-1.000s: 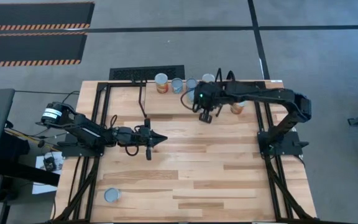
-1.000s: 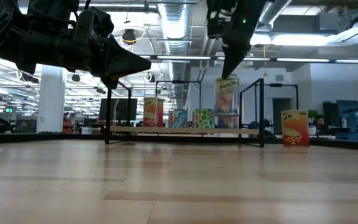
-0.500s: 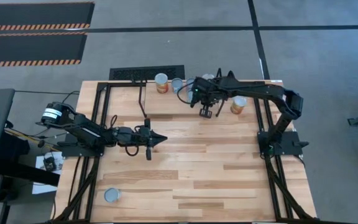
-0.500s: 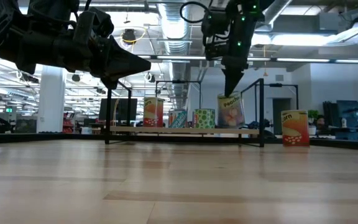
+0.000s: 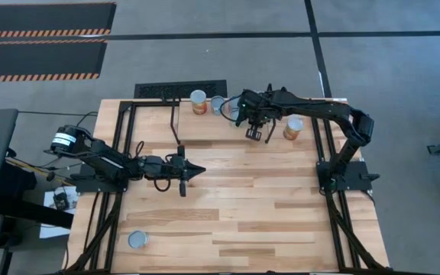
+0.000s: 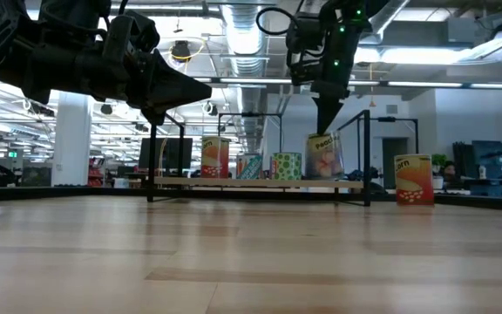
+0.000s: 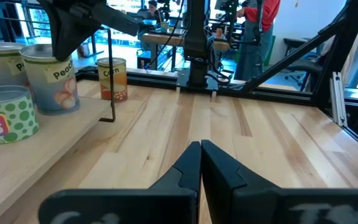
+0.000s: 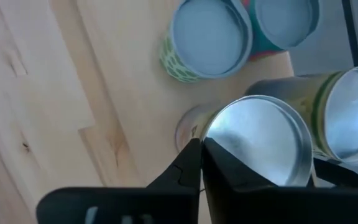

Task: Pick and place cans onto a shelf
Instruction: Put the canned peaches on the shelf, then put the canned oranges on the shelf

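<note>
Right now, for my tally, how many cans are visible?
7. On the shelf: orange can, blue can, green-dotted can, peach can at the right gripper, fifth can behind it. Corn can beside the shelf; lone can at the table's front-left. Others possibly hidden.

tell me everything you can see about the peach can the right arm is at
The peach can is a small tin with a pale label showing peaches and a shiny silver top. It looks tilted, its base on the shelf board, beside the green dotted can and another tin behind it. The right gripper is at its top from above; whether the fingers are gripping it is unclear.
</note>
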`<state>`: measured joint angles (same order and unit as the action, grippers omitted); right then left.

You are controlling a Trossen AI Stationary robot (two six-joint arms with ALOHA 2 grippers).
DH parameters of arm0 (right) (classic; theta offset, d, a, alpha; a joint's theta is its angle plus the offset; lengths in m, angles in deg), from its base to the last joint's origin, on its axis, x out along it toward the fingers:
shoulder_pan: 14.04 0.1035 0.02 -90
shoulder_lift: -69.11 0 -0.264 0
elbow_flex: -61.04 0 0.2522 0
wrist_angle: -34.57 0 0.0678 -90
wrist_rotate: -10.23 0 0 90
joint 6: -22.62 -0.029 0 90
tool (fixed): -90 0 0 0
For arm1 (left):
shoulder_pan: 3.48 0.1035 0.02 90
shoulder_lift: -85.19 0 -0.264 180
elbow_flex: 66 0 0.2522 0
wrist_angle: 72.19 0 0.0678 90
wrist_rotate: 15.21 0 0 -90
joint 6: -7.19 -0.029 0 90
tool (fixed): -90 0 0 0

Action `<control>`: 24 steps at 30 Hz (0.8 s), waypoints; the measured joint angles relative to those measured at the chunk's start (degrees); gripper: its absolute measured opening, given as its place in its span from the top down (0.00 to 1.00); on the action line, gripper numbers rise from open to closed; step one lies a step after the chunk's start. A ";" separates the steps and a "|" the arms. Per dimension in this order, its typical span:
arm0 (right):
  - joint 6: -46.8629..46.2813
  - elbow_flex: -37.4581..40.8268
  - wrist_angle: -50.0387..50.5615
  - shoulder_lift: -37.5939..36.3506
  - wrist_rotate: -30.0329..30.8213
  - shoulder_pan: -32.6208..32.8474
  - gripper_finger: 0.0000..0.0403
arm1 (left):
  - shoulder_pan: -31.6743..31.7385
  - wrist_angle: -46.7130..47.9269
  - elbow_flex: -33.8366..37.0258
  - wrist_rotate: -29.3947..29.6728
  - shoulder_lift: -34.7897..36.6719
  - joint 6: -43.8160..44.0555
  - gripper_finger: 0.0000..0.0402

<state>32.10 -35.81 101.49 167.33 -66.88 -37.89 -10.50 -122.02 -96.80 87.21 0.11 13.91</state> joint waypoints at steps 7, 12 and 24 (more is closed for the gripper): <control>0.02 0.02 -0.09 0.00 2.49 -0.34 0.88 | 0.00 -0.05 0.00 0.00 0.00 0.00 1.00; 0.00 0.02 -0.21 0.00 3.22 -0.33 0.85 | 0.00 -0.08 0.00 0.00 0.00 0.00 1.00; 1.46 0.09 -1.88 -3.42 10.78 2.88 0.84 | 0.00 -0.49 0.00 0.35 0.00 -0.02 1.00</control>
<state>33.55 -35.72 99.61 163.91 -56.10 -35.01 -10.50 -122.51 -96.80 87.56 0.11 13.89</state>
